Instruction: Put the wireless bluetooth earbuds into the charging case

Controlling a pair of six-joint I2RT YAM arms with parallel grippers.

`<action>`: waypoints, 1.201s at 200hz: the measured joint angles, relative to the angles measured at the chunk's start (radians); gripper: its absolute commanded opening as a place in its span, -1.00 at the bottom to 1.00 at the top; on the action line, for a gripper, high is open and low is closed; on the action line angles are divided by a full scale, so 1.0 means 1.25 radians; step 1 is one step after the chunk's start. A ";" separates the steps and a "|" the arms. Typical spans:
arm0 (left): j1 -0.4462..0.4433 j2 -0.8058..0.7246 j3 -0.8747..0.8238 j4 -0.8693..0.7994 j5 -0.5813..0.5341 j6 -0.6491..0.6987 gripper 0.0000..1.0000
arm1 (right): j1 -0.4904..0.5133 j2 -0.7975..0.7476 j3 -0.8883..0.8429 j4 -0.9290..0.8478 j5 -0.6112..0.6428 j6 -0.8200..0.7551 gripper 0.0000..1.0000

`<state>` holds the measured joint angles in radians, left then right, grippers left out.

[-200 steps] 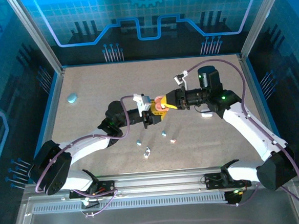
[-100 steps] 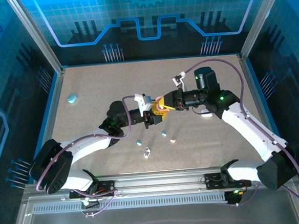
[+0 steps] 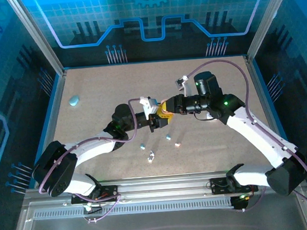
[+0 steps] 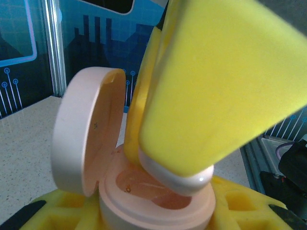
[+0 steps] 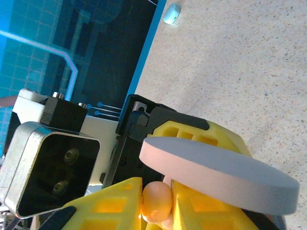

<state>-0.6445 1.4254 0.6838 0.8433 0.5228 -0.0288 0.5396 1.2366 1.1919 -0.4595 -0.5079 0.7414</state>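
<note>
The right jaws stood narrow, pinched on a pink earbud (image 5: 157,201) between their yellow pads. The left jaws were closed on the base of the pink case (image 4: 158,206), which sat upright between them with its lid (image 4: 81,139) swung open to one side. In the left wrist view, the right arm's yellow finger reached down into the open case, the pale earbud it held just at the mouth of a socket. Whether it touched the socket could not be told. The socket beside it looked bare.

The first earbud therefore seemed close to going in but not yet seated or released.

Further out on the desk (image 3: 99,87), near the arms, lay loose pieces: a light blue earbud (image 3: 142,146), a white one (image 3: 150,157), a second bluish one (image 3: 168,137) and a second pink one (image 3: 177,143). A light blue case (image 3: 74,101) rested well apart near the far left. By that showing, most of the task remained.
</note>
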 measured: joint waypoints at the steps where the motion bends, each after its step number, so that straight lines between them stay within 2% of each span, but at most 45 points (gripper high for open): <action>1: 0.000 0.000 0.000 0.000 0.000 0.000 -0.25 | 0.000 0.000 0.000 0.000 0.001 0.000 -0.53; 143: -0.002 0.007 0.000 0.013 -0.008 -0.020 -0.24 | 0.091 -0.023 0.006 -0.010 0.217 -0.077 -0.47; 240: -0.005 0.007 0.000 0.018 -0.008 -0.020 -0.25 | 0.097 -0.031 0.007 -0.028 0.265 -0.097 -0.39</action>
<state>-0.6514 1.4338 0.6842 0.8661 0.5125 -0.0536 0.6613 1.1984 1.2007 -0.4946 -0.1772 0.6197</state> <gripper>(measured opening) 0.380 0.303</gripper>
